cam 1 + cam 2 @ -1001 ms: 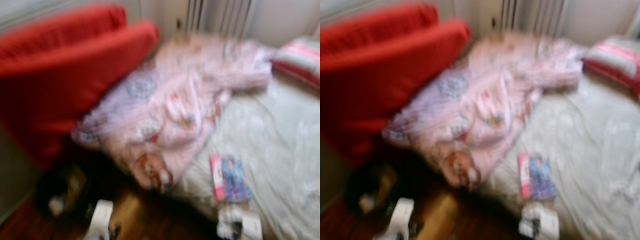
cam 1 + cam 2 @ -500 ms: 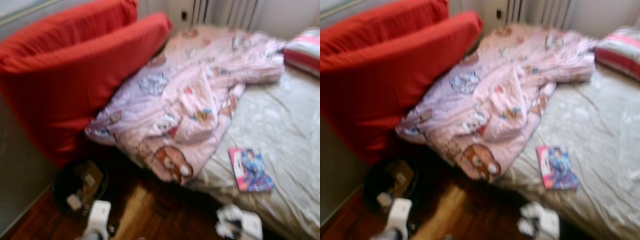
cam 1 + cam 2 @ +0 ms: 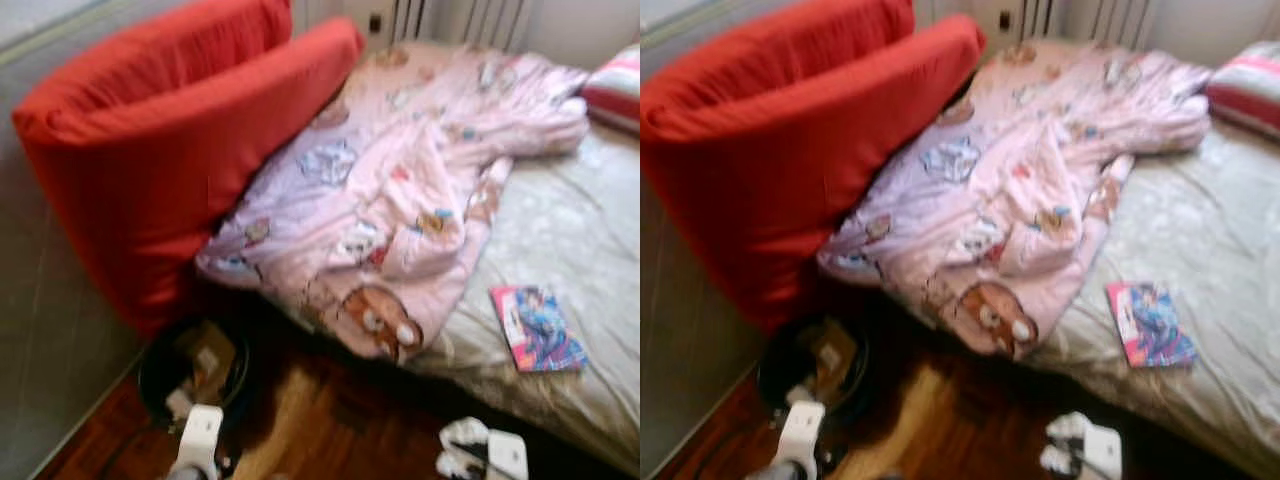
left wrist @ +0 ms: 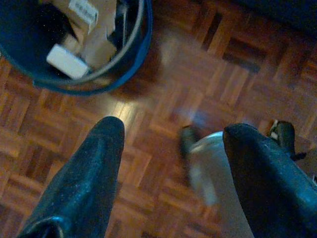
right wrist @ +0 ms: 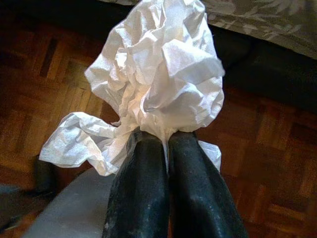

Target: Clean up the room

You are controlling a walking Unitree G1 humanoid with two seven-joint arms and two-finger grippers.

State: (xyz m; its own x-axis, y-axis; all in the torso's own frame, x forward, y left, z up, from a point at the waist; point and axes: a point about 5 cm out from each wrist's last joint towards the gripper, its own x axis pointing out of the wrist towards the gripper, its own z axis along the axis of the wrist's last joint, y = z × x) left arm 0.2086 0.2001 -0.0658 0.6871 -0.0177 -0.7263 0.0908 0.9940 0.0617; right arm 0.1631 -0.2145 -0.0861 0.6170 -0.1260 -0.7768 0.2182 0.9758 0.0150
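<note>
My right gripper is shut on a crumpled white paper wad, held low over the parquet floor beside the bed; the wad also appears in the head view. My left gripper is open and empty above the floor, a short way from a dark round bin that holds cardboard and white scraps. In the head view the bin stands on the floor at the foot of the red cushion, in front of my left wrist.
A big folded red cushion leans against the wall on the left. A pink patterned duvet hangs off the bed edge. A colourful book lies on the grey sheet. A striped pillow and a radiator are at the back.
The whole picture has slid to the right and sharpened, so the camera has turned left. The bin shows more fully. The right gripper still holds the paper wad.
</note>
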